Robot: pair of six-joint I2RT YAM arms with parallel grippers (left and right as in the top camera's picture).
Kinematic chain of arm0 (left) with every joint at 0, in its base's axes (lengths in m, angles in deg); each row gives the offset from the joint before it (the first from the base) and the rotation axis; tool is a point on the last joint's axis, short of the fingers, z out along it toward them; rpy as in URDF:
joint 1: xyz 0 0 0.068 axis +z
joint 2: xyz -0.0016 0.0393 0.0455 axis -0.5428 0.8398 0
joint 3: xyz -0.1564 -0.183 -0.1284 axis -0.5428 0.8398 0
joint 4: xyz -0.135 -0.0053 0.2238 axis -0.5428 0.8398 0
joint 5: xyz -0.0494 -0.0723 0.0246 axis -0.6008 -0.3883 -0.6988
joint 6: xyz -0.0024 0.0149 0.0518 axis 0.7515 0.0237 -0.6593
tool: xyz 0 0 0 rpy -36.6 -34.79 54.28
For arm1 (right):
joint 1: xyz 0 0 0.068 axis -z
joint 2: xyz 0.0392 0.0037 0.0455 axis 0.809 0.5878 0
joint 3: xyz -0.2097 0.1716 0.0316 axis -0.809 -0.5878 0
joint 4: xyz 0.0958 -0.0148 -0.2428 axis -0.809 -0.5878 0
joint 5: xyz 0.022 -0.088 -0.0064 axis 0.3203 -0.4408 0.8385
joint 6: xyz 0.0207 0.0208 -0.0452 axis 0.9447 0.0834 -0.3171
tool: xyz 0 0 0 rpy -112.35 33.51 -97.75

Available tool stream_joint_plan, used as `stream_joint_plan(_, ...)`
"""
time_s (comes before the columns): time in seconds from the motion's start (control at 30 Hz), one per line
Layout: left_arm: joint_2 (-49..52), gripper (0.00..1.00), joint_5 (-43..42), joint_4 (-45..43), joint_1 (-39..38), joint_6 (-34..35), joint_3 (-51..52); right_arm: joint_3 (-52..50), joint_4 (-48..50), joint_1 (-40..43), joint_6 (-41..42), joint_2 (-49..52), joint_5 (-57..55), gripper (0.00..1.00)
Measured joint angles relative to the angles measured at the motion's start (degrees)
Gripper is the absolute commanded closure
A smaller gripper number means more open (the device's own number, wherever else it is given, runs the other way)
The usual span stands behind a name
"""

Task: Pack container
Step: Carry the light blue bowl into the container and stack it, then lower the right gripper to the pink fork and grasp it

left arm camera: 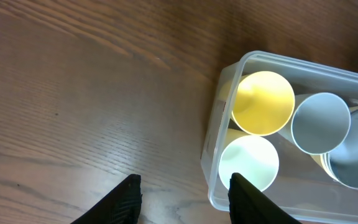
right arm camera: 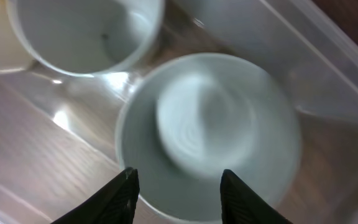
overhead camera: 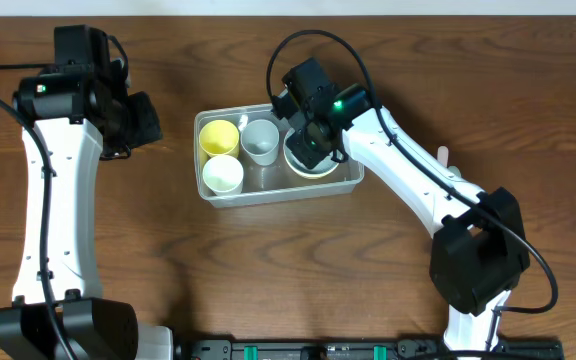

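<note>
I see the clear container (overhead camera: pixel 273 192) on the brown table (overhead camera: pixel 168 260), a little above the middle of the view from above. Five things stand inside it. At its left end is a yellow cup (overhead camera: pixel 218 135). Just below that in the frame is a pale cup (overhead camera: pixel 223 175). A grey cup (overhead camera: pixel 260 141) stands near the middle, close beside the yellow one. A round bowl (right arm camera: pixel 210 130) lies stacked in another at the right end, and it looks blurry in the right wrist view.

The right gripper (right arm camera: pixel 179 198) hangs right over that bowl. Its fingers are partly open and they hold nothing.

The left gripper (left arm camera: pixel 185 199) is off to the left of the container, over the wood, near the container's left end. Its fingers are partly open too, and they grip nothing.
</note>
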Motion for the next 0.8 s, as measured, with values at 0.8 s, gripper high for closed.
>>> stream_joint_plan(0.8,0.00,0.53,0.00,0.59,0.00,0.00,0.00,-8.46,-16.00,36.26,27.39,-22.47,-6.60,0.29)
